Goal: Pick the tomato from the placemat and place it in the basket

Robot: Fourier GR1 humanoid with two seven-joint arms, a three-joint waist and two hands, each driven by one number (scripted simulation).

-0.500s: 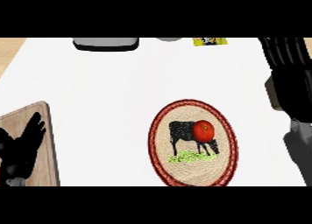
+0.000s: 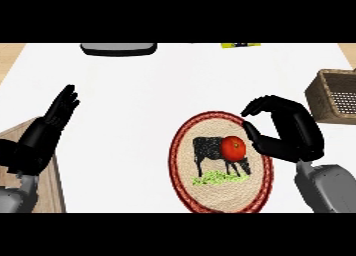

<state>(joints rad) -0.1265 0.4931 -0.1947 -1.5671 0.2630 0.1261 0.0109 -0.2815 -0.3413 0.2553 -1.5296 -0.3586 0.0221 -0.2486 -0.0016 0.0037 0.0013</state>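
The right hand's (image 2: 288, 132) fingers (image 2: 269, 103) were arched wide, thumb apart, holding nothing, at the tomato's (image 2: 233, 148) 2 o'clock. Half a second earlier that hand had lain stretched along the desk's (image 2: 137, 90) right edge. The tomato sat unmoved on the placemat (image 2: 203, 127), so a grasp looked near. The basket (image 2: 342, 97) now showed at 2 o'clock. The left hand (image 2: 41, 137), open, had risen at 9 o'clock.

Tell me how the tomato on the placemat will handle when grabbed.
Round and smooth, the tomato may roll on the flat placemat if nudged. Its shiny skin could prove slippery. Small beside the right hand, it is probably light.
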